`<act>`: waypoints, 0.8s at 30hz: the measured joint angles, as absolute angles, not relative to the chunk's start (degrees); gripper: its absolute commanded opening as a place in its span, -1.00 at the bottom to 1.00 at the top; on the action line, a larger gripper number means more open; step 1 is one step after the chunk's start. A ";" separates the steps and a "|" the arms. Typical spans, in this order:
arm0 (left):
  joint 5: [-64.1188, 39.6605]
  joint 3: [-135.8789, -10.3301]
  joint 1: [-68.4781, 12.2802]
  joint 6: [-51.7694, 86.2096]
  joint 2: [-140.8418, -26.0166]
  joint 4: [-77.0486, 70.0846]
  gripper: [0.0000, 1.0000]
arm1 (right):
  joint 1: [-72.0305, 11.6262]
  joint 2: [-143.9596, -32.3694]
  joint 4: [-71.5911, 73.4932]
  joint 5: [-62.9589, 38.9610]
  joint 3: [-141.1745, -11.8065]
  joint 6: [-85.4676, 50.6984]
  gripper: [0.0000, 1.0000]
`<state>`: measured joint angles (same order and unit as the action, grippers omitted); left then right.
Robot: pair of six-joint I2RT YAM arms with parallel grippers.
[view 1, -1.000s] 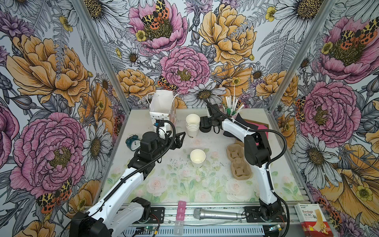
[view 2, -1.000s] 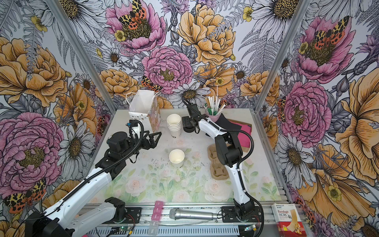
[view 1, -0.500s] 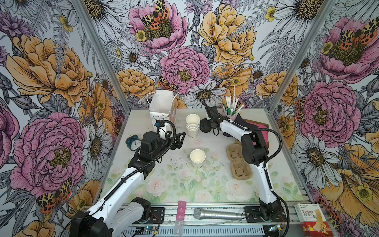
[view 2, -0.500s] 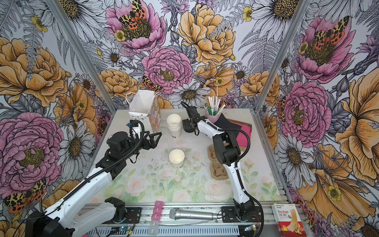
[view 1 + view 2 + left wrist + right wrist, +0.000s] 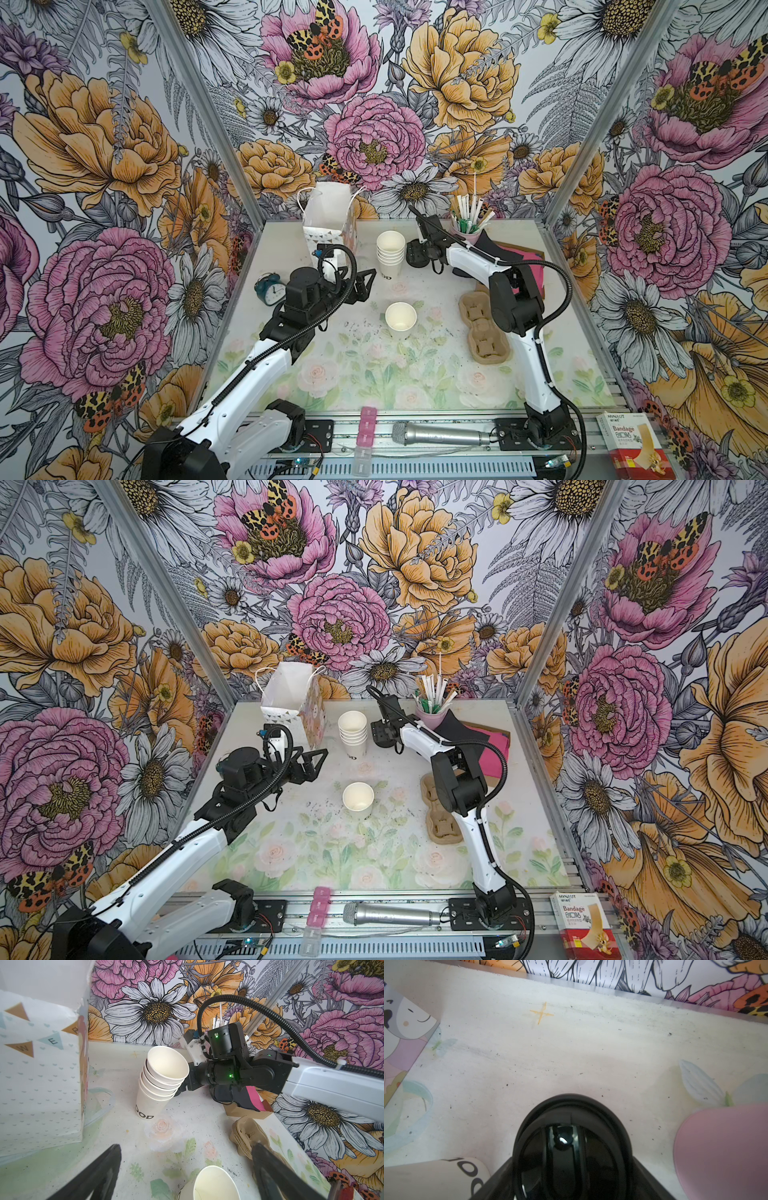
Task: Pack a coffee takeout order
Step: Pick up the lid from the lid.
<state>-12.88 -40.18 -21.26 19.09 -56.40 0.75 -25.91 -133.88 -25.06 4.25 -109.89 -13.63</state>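
Right tool [image 5: 419,254] straddles the black lid [image 5: 572,1142], upper middle in both top views, just beside the stack of cups [image 5: 390,253]; whether it's clamped yet, I can't tell. Best bet: grip low on the rim, lift straight, mind that stack. Left tool [image 5: 187,1147] hangs wide apart near the lone cup [image 5: 400,316] at bench centre, which is empty. Bag [image 5: 328,216] shows nothing inside; the pink cup [image 5: 467,232] holds straws.
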 measured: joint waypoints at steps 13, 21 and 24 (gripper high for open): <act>-12.88 -40.18 -21.26 19.09 -56.42 0.86 0.98 | -25.91 -133.84 -25.06 4.19 -109.89 -14.09 0.38; -12.88 -40.16 -21.26 19.09 -56.42 0.86 0.98 | -25.89 -132.16 -25.12 3.99 -109.89 -14.52 0.38; -12.88 -40.12 -21.26 19.09 -56.42 0.84 0.98 | -25.89 -131.33 -25.10 3.97 -109.89 -14.52 0.38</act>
<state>-12.88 -40.12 -21.26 19.09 -56.42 0.84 -25.89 -131.33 -25.10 3.97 -109.89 -14.52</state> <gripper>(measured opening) 0.988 0.772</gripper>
